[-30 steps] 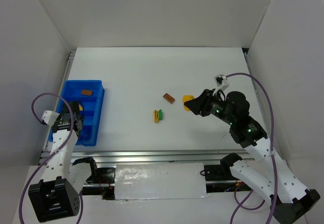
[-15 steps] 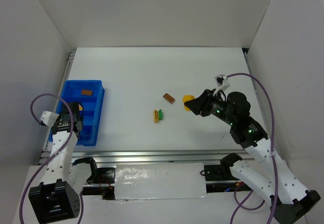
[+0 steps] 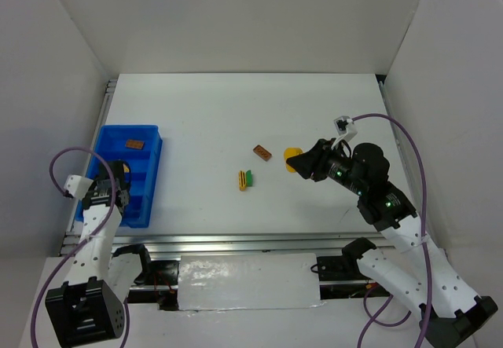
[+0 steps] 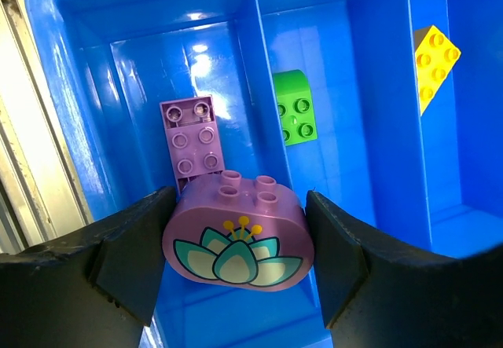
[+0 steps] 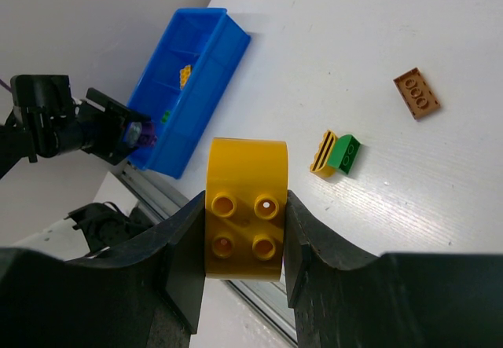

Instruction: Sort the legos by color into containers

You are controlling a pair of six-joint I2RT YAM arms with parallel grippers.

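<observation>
The blue tray (image 3: 154, 174) lies at the table's left. My left gripper (image 4: 240, 242) is over its near end, opening around a purple rounded brick with a flower print (image 4: 238, 234). Under it, one compartment holds a purple brick (image 4: 194, 136), the one beside it a green brick (image 4: 295, 118), and another a yellow brick (image 4: 435, 64). A brown brick (image 3: 135, 143) lies in the far compartment. My right gripper (image 5: 245, 238) is shut on a yellow rounded brick (image 5: 245, 206), held above the table right of centre (image 3: 291, 155). A brown brick (image 3: 262, 153) and a yellow-and-green pair (image 3: 245, 179) lie mid-table.
White walls enclose the table on three sides. A metal rail (image 3: 236, 242) runs along the near edge. The tray's blue dividers (image 4: 263, 89) stand close under the left fingers. My left arm (image 5: 71, 124) shows in the right wrist view beside the tray (image 5: 204, 65).
My left gripper has moved slightly toward the near end of the tray. The right arm has hardly moved.
</observation>
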